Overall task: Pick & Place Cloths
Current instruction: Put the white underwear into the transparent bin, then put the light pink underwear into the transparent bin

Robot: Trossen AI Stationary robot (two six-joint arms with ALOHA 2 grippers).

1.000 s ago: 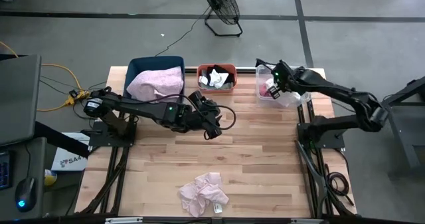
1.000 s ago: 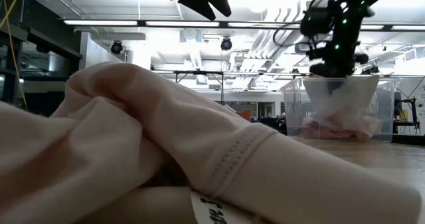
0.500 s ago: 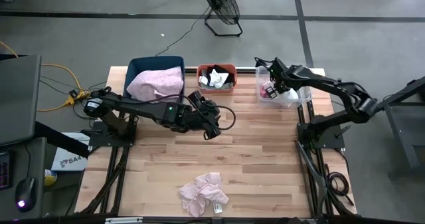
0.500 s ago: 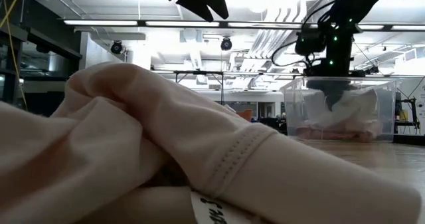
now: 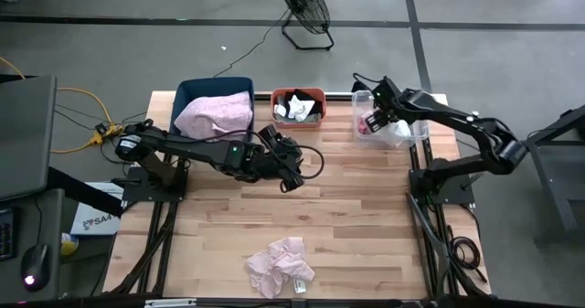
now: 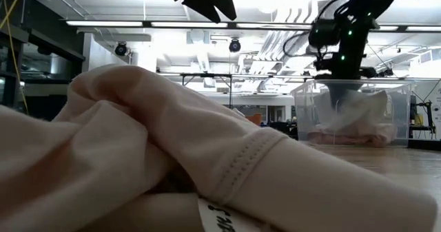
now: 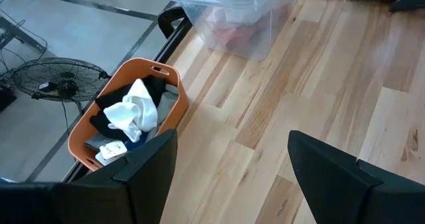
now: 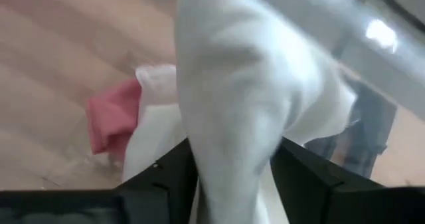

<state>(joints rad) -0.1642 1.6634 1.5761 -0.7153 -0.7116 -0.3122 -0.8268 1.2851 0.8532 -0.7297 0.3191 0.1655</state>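
Two pincers showed. The right pincer [image 5: 372, 118], part open, hung over the clear bin [image 5: 361, 134] with a white cloth [image 8: 252, 117] between its fingers; a pink cloth [image 8: 109, 121] lay below. The left pincer [image 5: 294, 175] hovered agape over the counter [image 5: 366, 217], empty.

Cloths [image 5: 281, 267] crumpled, table's near edge

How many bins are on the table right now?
3, in a row along the far edge: a blue bin on the left, an orange bin in the middle, and a clear bin on the right.
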